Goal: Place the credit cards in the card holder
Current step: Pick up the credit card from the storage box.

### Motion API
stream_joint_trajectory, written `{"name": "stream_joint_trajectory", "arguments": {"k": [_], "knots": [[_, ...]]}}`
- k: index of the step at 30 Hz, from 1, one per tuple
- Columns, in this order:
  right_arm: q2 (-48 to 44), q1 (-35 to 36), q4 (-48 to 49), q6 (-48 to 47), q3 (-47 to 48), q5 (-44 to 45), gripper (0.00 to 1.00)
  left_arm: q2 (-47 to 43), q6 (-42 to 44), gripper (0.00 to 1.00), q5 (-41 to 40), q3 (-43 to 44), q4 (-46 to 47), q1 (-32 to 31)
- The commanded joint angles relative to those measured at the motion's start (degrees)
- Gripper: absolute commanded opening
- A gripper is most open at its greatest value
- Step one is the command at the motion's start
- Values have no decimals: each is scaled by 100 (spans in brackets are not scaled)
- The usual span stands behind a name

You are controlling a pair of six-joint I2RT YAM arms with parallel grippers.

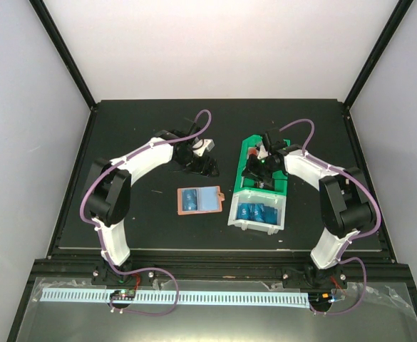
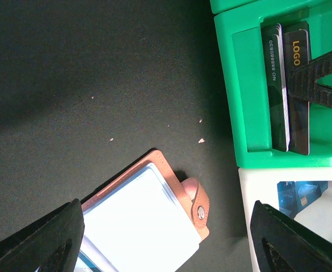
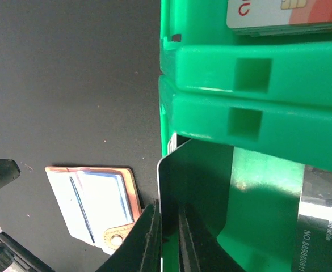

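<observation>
The card holder (image 1: 199,200) lies open on the black table, pink with pale pockets, and one blue credit card (image 1: 189,200) sits in its left half. My left gripper (image 1: 197,158) hovers open just behind it; in the left wrist view its fingers (image 2: 41,243) stand wide on either side of the card holder (image 2: 148,221). My right gripper (image 1: 259,167) is down in the green bin (image 1: 247,153). In the right wrist view its jaws (image 3: 168,238) are pinched on the edge of a dark credit card (image 3: 194,187) standing on edge.
More dark cards (image 2: 296,85) stand in the green bin (image 2: 242,96). A white bin (image 1: 245,222) in front of it holds several blue cards (image 1: 256,212). A red and white card (image 3: 285,14) lies in the bin's farther compartment. White walls enclose the table.
</observation>
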Motion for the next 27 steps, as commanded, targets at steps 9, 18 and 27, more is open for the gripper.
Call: {"name": "stream_joint_trajectory", "arguments": {"k": [9, 18, 27], "knots": [[-419, 39, -348, -178, 226, 95, 4, -132, -18, 82, -61, -26, -15, -22], [-960, 28, -1623, -740, 619, 950, 1, -504, -208, 82, -76, -228, 179, -18], [-2093, 52, 47, -672, 58, -1187, 1, -1776, -707, 99, 464, -698, 669, 12]]}}
